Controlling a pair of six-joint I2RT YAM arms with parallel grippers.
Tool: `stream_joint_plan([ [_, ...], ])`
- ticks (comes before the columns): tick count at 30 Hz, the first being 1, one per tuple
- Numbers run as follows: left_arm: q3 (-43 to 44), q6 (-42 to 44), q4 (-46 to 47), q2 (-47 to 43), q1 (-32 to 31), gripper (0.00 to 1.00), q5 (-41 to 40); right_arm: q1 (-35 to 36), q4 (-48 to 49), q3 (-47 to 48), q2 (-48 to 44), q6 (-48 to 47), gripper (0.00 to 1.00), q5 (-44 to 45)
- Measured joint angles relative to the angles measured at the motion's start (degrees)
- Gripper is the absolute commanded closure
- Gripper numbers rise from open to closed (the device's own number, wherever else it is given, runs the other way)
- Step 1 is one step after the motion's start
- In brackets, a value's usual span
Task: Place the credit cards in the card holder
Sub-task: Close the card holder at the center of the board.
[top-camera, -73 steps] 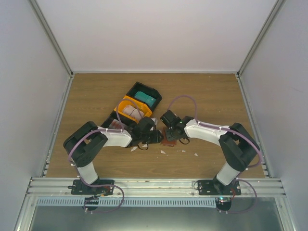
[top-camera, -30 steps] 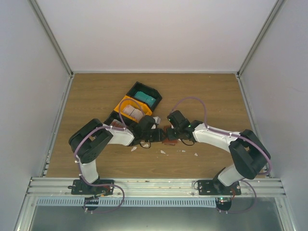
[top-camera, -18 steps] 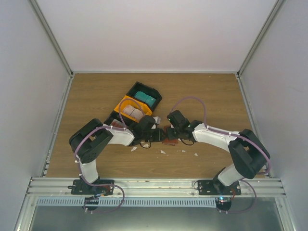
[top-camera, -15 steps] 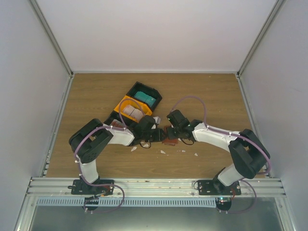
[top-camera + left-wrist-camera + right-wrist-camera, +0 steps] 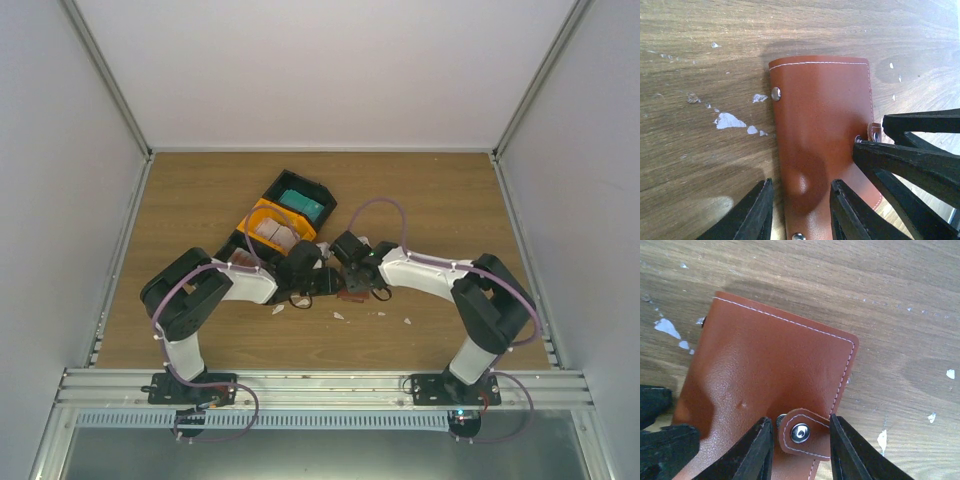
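Bins (image 5: 283, 222) holding credit cards (image 5: 300, 204), card holder (image 5: 822, 135) closed, left jaws parted over its edge, right jaws parted around tab (image 5: 802, 432).

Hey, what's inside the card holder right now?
Can't tell. The card holder lies closed on the wooden table, its snap tab between the right claw fingers, so only the leather outside shows; any cards inside are covered.
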Motion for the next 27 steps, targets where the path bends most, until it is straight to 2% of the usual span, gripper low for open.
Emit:
stream_joint_plan([
  [4,-0.5,0.0,0.0,-0.4,0.3,0.66,0.0,0.3,-1.4,1.0,1.2,0.7,0.71,0.9],
  [13,-1.1,0.0,0.4,-0.7,0.6,0.66,0.2,0.6,-3.0,2.4,1.9,1.9,0.99,2.3],
  [27,-1.1,0.0,0.7,-0.7,0.7,0.63,0.8,0.6,-3.2,3.0,1.7,1.7,1.00,2.8],
])
